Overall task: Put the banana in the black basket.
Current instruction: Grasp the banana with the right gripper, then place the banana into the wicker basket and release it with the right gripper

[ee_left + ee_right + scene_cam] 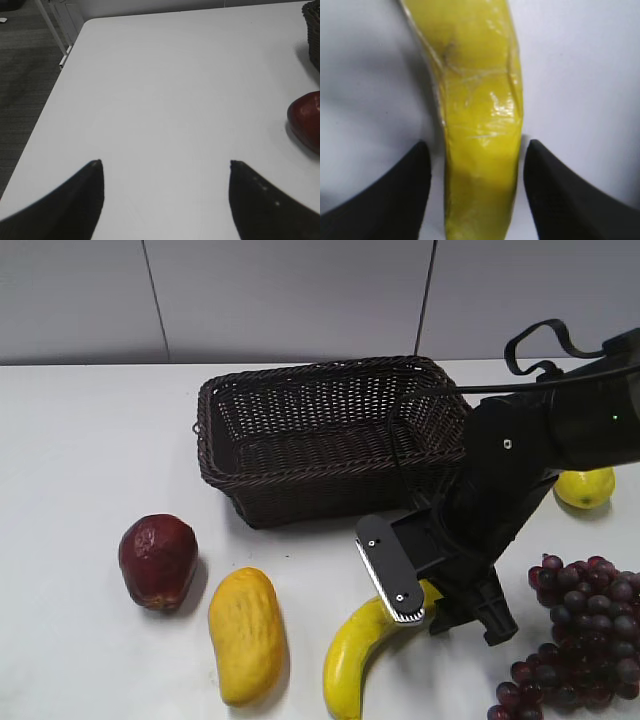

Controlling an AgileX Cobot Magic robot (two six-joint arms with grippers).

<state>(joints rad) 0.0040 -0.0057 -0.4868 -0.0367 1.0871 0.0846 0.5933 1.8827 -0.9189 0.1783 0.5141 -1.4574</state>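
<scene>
The banana (352, 658) lies on the white table in front of the black basket (330, 480), bright yellow and curved. My right gripper (440, 605) is low over its upper end. In the right wrist view the banana (480, 110) runs between the two open fingers of the right gripper (477, 144), with a small gap on each side. The basket stands empty at the back middle of the table. My left gripper (165, 162) is open and empty over bare table at the far left; it does not show in the exterior view.
A dark red fruit (157, 560) and a yellow-orange mango-like fruit (247, 635) lie left of the banana. Purple grapes (580, 630) lie at the right front and a lemon (585, 487) behind the right arm. The table's left edge (50, 100) is near the left gripper.
</scene>
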